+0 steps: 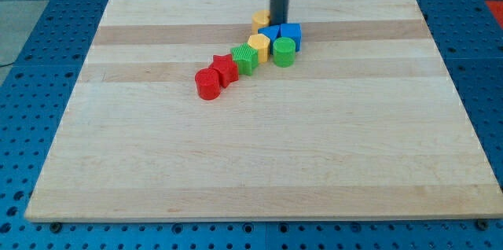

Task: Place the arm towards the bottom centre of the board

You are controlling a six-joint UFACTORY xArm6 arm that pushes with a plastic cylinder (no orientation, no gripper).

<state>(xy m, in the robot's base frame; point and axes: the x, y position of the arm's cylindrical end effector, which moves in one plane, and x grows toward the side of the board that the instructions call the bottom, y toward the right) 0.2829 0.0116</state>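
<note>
Near the surface's [259, 171] twelve o'clock edge, the tip [280, 22] touches the blue cube [290, 33], yellow block [261, 20] at its nine o'clock. No fingers show. Blocks trail toward seven o'clock.

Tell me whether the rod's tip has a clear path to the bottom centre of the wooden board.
Probably yes. My tip sits at the view's top by the blue block; swinging right of the green cylinder avoids the cluster.
</note>
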